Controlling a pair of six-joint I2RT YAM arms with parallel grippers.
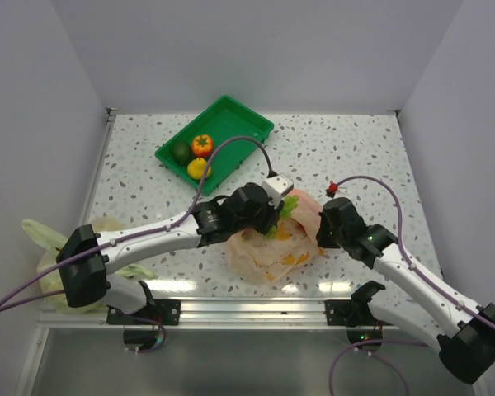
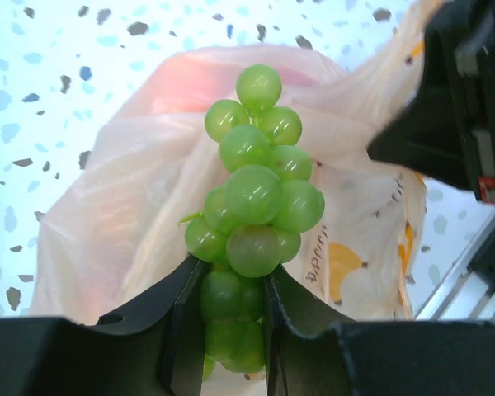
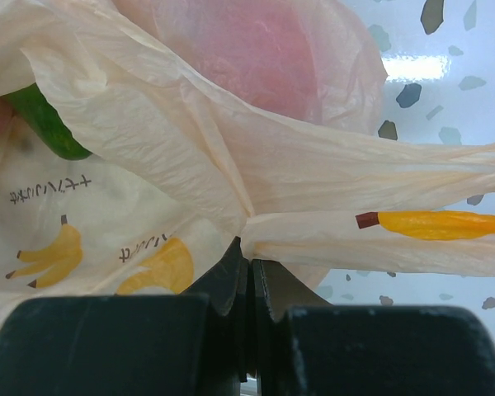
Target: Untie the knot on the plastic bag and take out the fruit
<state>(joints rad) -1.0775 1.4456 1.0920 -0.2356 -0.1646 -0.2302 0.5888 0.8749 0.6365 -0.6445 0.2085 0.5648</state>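
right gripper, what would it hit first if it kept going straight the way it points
The plastic bag: the right gripper is shut on a fold of it, so it would push into the film, probably toward the pink fruit behind; depth is unclear.

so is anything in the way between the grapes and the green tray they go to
Nothing visible does. The grapes are clamped in the left jaws, outside the bag, and only bare table lies between them and the tray. Three fruits sit at its near-left end; the far end is free.
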